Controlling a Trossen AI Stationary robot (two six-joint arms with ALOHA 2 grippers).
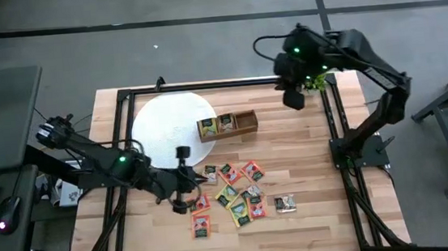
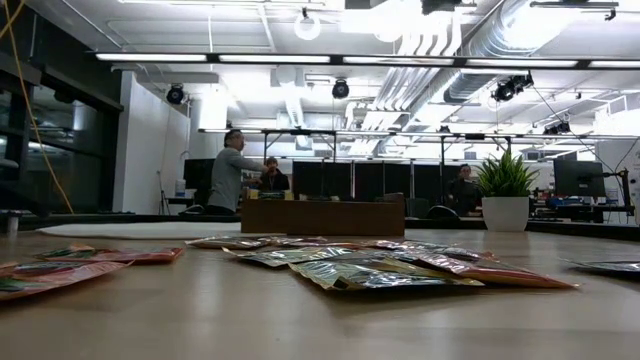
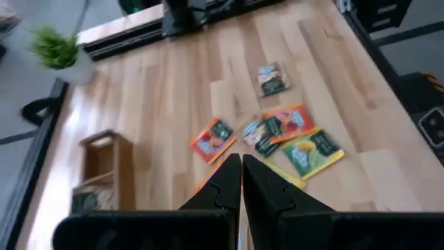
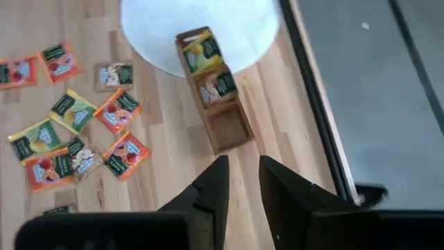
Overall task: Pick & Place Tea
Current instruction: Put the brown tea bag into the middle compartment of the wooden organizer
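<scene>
Several tea packets [image 1: 231, 191] in green, yellow and orange-red lie flat and loose on the wooden table; one more [image 1: 285, 205] lies apart to the right. The brown three-compartment tray [image 1: 228, 123] stands partly on a white round mat [image 1: 171, 130]. Packets [image 4: 209, 68] fill two of its compartments, and the right-end one shows bare wood. My left gripper [image 1: 187, 187] hovers shut over the left side of the loose packets [image 3: 277, 132], with nothing between its fingers. My right gripper [image 1: 295, 99] hangs high by the far right of the table, open and empty, and looks down on the tray [image 4: 214, 87].
A small potted plant [image 1: 315, 82] stands at the far right corner beside the right arm. A black metal frame [image 1: 334, 132] runs along the table's edges. In the low view the packets [image 2: 380, 265] lie before the tray [image 2: 322, 215], and people sit in the room behind.
</scene>
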